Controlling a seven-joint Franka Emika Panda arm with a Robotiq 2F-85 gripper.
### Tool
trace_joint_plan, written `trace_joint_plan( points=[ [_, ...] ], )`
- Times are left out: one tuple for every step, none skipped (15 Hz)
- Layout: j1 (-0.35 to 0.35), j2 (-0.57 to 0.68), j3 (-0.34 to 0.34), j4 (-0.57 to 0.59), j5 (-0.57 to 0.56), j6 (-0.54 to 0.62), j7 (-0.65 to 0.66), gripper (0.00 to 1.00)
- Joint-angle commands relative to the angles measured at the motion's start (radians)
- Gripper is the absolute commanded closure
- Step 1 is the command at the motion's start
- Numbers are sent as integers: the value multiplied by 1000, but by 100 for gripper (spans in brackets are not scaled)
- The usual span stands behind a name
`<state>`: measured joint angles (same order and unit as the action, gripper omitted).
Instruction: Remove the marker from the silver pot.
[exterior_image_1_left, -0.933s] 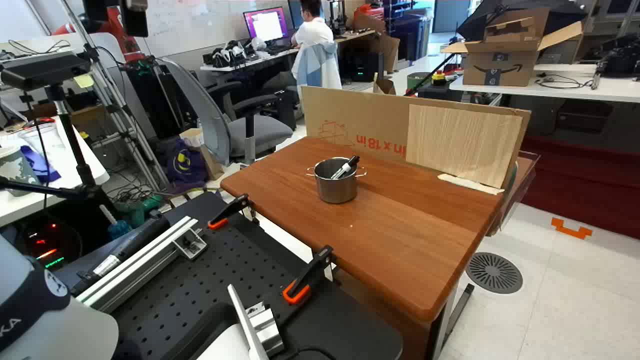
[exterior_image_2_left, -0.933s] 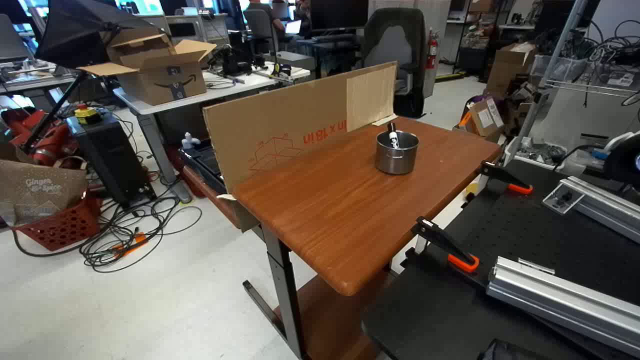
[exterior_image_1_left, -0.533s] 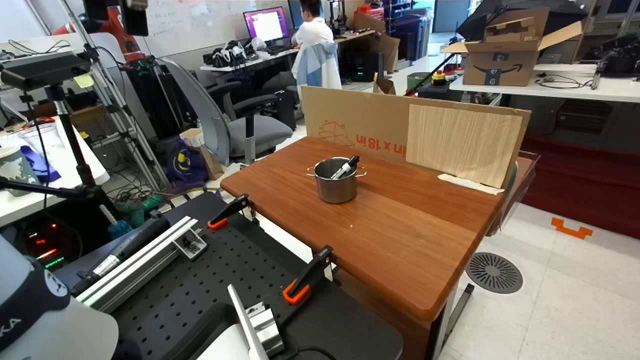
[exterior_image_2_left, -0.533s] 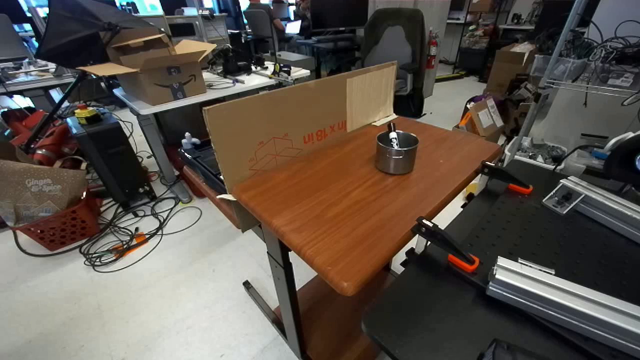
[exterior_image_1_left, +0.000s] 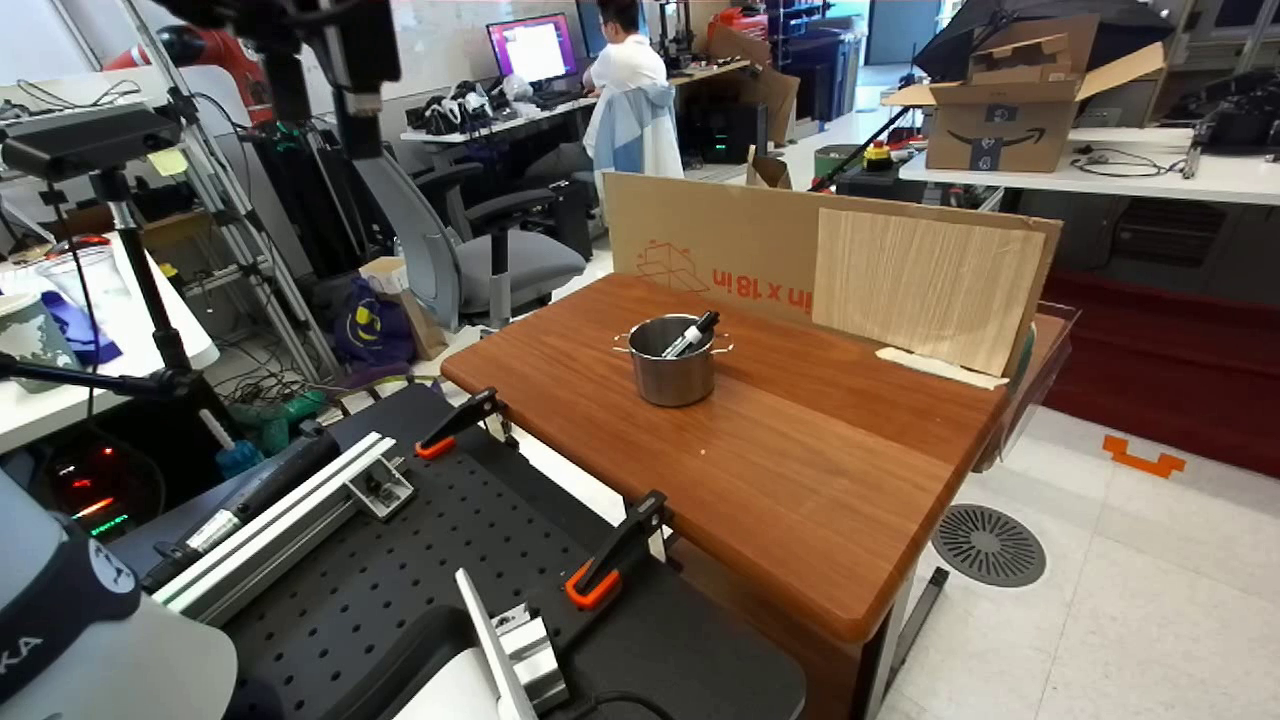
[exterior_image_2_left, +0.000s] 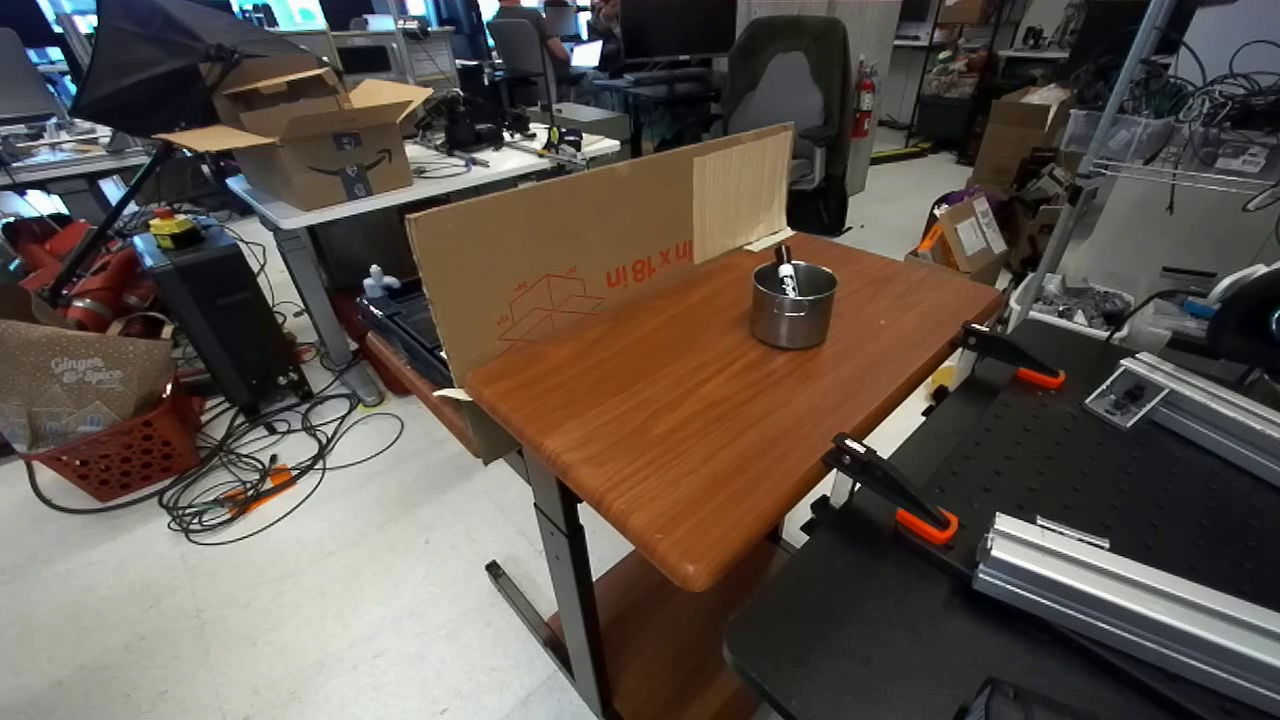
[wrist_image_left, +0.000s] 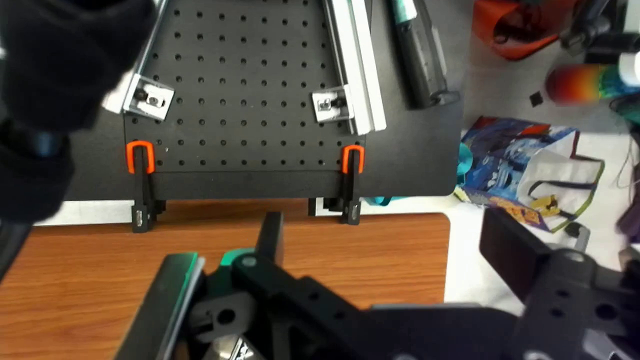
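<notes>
Held the black two-fingered pincer (wrist_image_left: 382, 237) spread wide, empty, well apart from the round silver metal pot (exterior_image_1_left: 674, 380); saw the slim black-and-white marker (exterior_image_1_left: 690, 338) leaning inside it, black end above the rim.

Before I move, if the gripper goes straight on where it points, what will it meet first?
Probably the perforated black board, near the wrist view's right clamp; depth is unclear, so perhaps that clamp first.

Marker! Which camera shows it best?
An exterior view shows the marker best: it looks longest there, black end sticking out of the pot. Its black end also shows where the marker looks shorter, in an exterior view. In the wrist view, I can't pick it out for sure.
</notes>
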<state>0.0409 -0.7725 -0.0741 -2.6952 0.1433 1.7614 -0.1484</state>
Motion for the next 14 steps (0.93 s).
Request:
trace_joint_plan(
  points=[
    [-41,145,-14,-21,16,231,18,0],
    [-49,197,-22,-16,21,310,21,0],
    [-56,258,-30,1,28,375,27,0],
    [-61,321,-38,22,34,445,35,0],
    [-67,384,-49,41,41,524,42,0],
    [-69,445,-58,68,52,577,53,0],
    [-101,413,-54,69,14,557,94,0],
    [-106,468,-61,98,21,584,109,0],
    [-111,520,-56,135,29,602,140,0],
    [-112,563,-52,162,37,621,162,0],
    [-114,587,-48,183,40,629,193,0],
    [-118,569,-64,175,65,618,183,0],
    [-122,581,-68,185,72,618,191,0],
    [-125,590,-71,189,82,620,192,0]
  ],
)
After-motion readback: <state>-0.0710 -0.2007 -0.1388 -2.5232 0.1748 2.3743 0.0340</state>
